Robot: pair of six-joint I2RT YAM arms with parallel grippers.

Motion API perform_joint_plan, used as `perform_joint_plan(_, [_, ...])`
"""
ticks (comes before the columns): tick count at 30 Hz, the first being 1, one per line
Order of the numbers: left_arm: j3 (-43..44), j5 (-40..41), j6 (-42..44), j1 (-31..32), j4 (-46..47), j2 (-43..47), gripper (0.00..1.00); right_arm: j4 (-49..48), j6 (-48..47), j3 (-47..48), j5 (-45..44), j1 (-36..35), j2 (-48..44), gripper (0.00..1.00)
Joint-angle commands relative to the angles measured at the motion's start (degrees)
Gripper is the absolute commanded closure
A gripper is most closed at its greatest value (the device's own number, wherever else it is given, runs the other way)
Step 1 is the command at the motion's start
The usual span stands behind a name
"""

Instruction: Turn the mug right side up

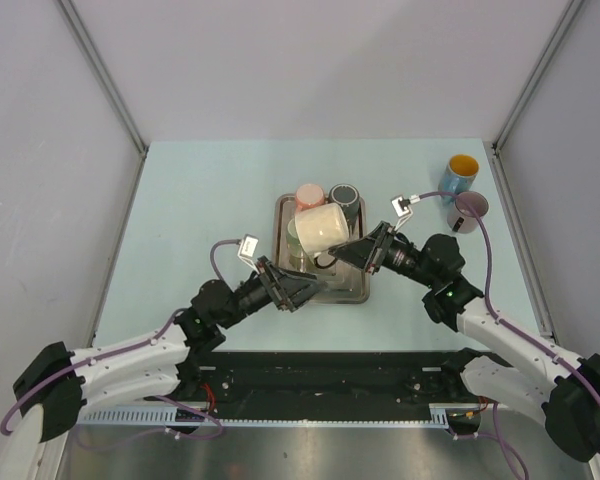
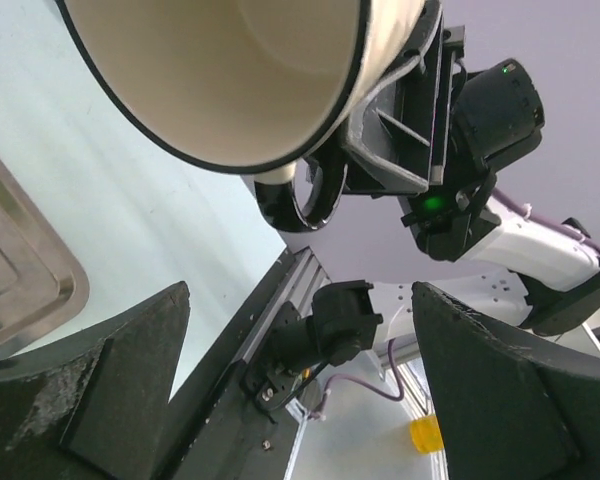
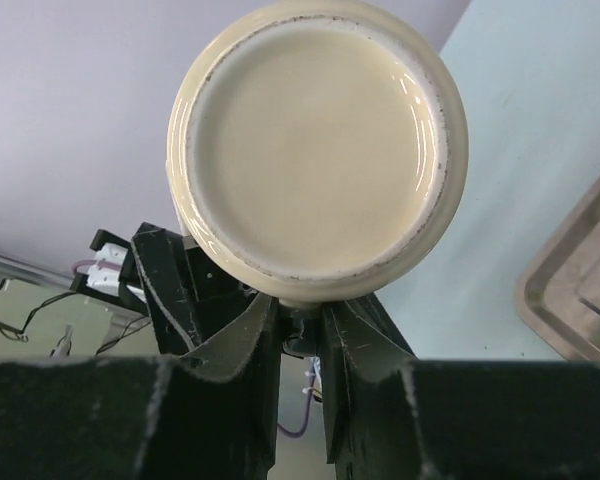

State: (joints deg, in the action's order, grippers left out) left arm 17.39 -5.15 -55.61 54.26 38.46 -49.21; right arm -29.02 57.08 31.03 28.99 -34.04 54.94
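Cream mug (image 1: 320,228): up in the air over the metal tray (image 1: 352,288), lying roughly on its side and touching nothing below.
Which way it faces: the right wrist view looks square onto the glazed base, and the left wrist view looks straight into the black-rimmed mouth. So the mug's axis runs across, from one arm toward the other.
Right gripper (image 1: 352,252): jaws pinched narrow on the mug's dark handle (image 2: 302,195), carrying the whole weight from the right.
Left gripper (image 1: 296,288): high up by the tray's near left corner, jaws spread wide with nothing between them. The mug's mouth hangs just beyond it.
Progress: about halfway, by my reckoning. The mug is lifted and tipped sideways, neither mouth-down nor mouth-up.
Left to do: roll it on until the mouth faces up, lower the base onto a flat spot, then let go.
Tray neighbours: a pink cup (image 1: 310,193) and a dark cup (image 1: 343,193) stand side by side at the tray's far end, just behind the mug. Something pale green is largely hidden under it, and I cannot tell what.
Off the tray: a blue mug (image 1: 461,174) with a yellow inside and a grey mug (image 1: 470,209) sit at the table's far right, well apart from the action.
In the way: the far end of the tray is crowded and the left gripper sits near the tray's near edge, so landing room looks tight. A hold by the handle alone may let the mug swing.
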Motion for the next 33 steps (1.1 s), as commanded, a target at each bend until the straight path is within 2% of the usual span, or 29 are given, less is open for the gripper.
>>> perform_joint_plan(1, [2.74, 2.77, -1.69, 0.58, 9.87, -1.94, 0.05, -12.46, 2.68, 0.97, 1.42, -0.76, -2.12, 1.0])
perform_joint_plan(8, [2.74, 4.35, -1.87, 0.67, 17.96, -4.93, 0.06, -17.83, 5.93, 0.79, 2.21, -1.2, -0.1, 1.0])
perform_joint_plan(17, [6.43, 4.18, 2.0, -0.03, 15.24, -4.49, 0.09, -18.45, 7.26, 0.7, 2.82, -1.46, 0.61, 1.0])
perform_joint_plan(29, [7.57, -1.44, -0.28, -3.1, 15.95, -6.6, 0.28, -18.62, 7.87, 0.88, 3.88, -2.17, 1.75, 1.0])
perform_joint_plan(33, [8.28, -2.94, -1.51, -4.16, 14.19, -6.34, 0.35, -14.42, 6.03, 1.76, 4.93, -2.43, 1.31, 1.0])
